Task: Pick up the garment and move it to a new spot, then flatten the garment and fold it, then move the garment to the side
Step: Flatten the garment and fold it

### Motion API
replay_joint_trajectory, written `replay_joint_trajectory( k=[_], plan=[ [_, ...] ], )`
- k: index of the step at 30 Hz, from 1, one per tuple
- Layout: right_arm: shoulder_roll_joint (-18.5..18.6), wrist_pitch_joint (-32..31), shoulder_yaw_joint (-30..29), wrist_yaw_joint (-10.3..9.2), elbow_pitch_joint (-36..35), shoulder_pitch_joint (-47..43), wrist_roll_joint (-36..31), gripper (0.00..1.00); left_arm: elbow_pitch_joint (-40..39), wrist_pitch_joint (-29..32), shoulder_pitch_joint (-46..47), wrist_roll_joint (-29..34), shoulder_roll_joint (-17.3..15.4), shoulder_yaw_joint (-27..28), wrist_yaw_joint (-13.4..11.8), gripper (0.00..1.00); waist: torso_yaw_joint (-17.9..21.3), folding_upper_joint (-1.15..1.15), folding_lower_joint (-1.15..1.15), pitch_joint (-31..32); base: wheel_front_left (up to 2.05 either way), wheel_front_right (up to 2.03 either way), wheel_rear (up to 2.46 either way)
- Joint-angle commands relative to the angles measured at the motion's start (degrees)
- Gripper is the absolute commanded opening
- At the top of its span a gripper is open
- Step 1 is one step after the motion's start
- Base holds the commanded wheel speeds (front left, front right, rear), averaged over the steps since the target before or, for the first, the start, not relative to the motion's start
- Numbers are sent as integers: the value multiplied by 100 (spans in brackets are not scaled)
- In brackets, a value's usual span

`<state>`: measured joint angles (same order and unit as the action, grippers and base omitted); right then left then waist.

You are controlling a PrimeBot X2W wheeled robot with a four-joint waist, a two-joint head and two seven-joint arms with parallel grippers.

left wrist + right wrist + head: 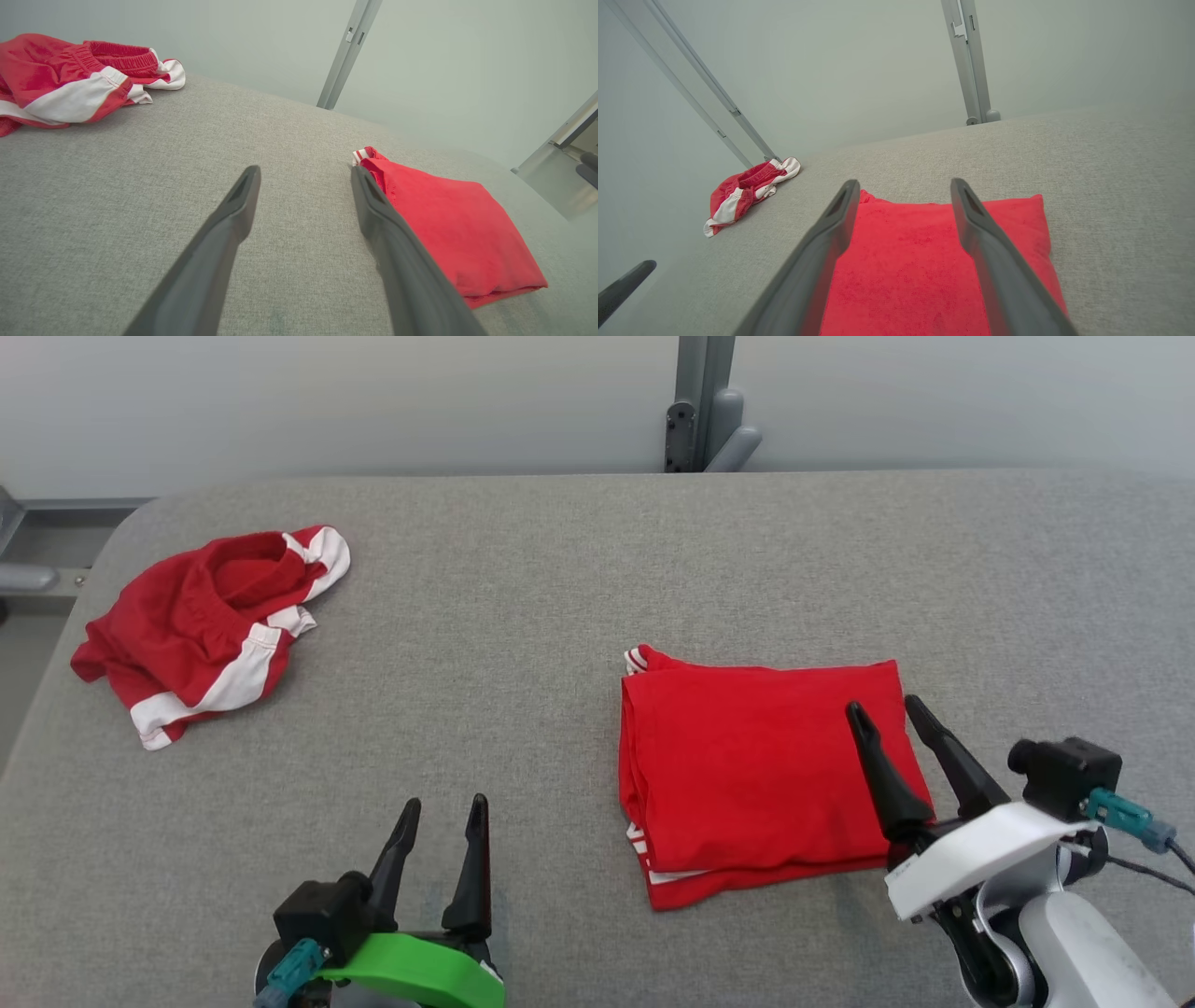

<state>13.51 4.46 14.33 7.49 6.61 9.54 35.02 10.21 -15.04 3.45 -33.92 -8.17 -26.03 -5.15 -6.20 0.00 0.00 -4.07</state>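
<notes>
One folded garment (pixel 756 775), lying flat, long axis left-right

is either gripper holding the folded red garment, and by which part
Nothing is held: the right gripper is open above the folded red garment, the left gripper open beside it.
</notes>
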Motion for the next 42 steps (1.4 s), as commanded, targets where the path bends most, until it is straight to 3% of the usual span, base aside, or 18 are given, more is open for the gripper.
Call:
replay_joint_trajectory(
  k=[1,5,10,20,28,42],
  plan=[
    [25,271,11,-1,138,-146,-129,100,-55,-18,-155,116,11,82,-41,100,180,0,0,183,0,0,0],
    [53,820,90,-1,495,-349,-480,100,-255,-18,-369,393,58,356,-88,100,315,0,0,382,0,0,0],
    [106,1058,-34,-1,673,-579,-1154,100,-622,-19,-710,875,147,741,-9,100,403,0,0,557,0,0,0],
    [-291,1073,-766,-2,-221,-1354,-2393,100,-1213,-12,-1406,1905,395,1605,315,100,405,0,0,841,0,0,0],
    [-506,1073,-986,-2,-546,-1800,-2574,100,-1237,-12,-1747,2391,506,1977,660,100,398,0,0,969,0,0,0],
    [-618,1074,-1083,-2,-479,-1983,-2494,100,-1144,-12,-1901,2653,527,1974,552,100,385,0,0,1017,0,0,0]
  ],
)
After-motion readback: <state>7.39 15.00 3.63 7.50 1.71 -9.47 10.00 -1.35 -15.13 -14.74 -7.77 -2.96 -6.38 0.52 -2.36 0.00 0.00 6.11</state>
